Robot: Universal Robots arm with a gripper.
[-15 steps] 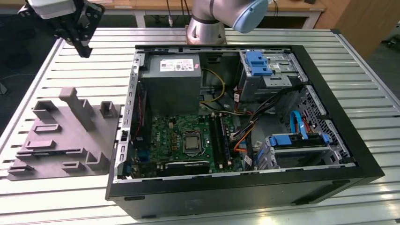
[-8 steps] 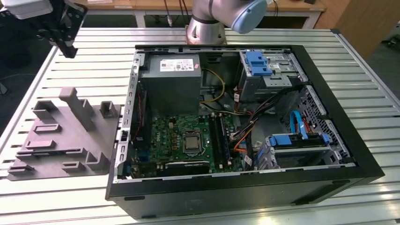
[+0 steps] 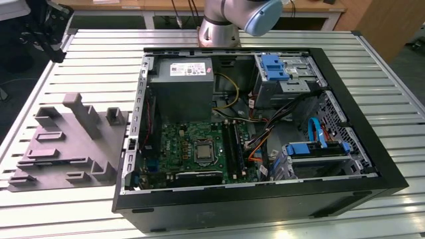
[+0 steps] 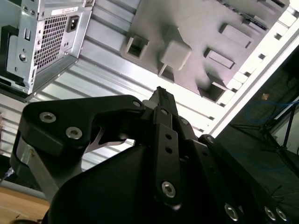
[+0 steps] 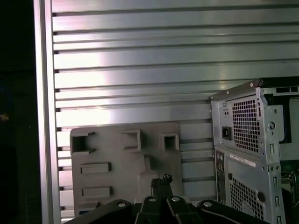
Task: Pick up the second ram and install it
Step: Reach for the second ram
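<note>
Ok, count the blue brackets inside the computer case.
2: far blue bracket on the far drive bay; near blue bracket on the near drive bay, both at the exterior view's right. More may be hidden.

The open computer case (image 3: 259, 124) lies on the slatted table (image 3: 99, 59), with the moulded holder (image 3: 69, 144) just beside it on the exterior view's left and my arm's base (image 3: 219, 30) behind it. Inside the case, the power supply (image 3: 180, 84) sits at the far end, the motherboard (image 3: 196, 149) before it, and the drive bays (image 3: 285, 74) along the exterior view's right. In both wrist views my gripper (image 4: 161, 94) (image 5: 161, 179) hangs above the table with the holder beyond its tips.
</note>
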